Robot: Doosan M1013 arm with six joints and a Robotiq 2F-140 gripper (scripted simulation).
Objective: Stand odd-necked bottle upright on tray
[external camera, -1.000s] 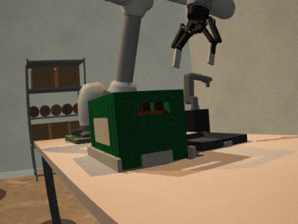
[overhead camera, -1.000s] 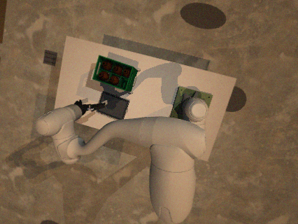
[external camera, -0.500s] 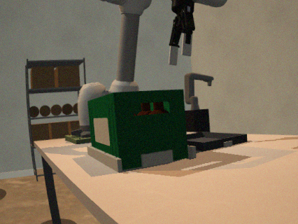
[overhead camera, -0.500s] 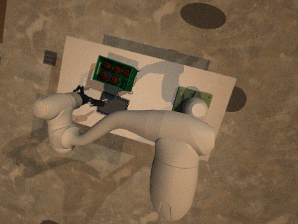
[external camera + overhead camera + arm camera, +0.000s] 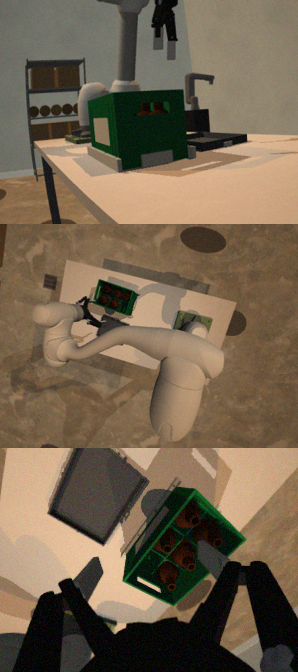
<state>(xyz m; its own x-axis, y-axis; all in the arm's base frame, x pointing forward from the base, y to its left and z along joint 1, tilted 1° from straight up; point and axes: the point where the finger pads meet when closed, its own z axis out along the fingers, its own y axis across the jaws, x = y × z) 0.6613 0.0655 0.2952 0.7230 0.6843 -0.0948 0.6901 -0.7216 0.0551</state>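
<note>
Overhead, my pale arm [image 5: 150,341] sweeps across the cream worktop [image 5: 217,315], bending from its base on a green base plate [image 5: 207,320] at one end toward the crate at the other. Beyond the worktop, in the exterior view, a metal shelf rack [image 5: 29,105] stands against the wall with brown boxes and a row of round ends on its shelves.

On the worktop the green crate [image 5: 140,136] sits between low pale rails, a grey label on each of the two sides facing the exterior camera. Just beside it lies the dark shallow tray [image 5: 95,495], square and flat on the worktop, with nothing standing in it that I can see. Behind the tray in the exterior view a bent grey fixture [image 5: 196,84] rises above a dark block.

My hand [image 5: 164,47] hangs high above the crate, well apart from it, fingers pointing down. It is spread wide and carries nothing; the two grey fingertips [image 5: 171,50] stand apart with only the wall showing between them. From the wrist camera my dark finger links frame the view, and the crate lies below and ahead, seen at a tilt.

Inside the crate stand the five brown bottles [image 5: 177,550], each in its own compartment of the grid, mouths up. One compartment at the crate's near corner shows no bottle. From this height I cannot tell which neck differs from the others.
</note>
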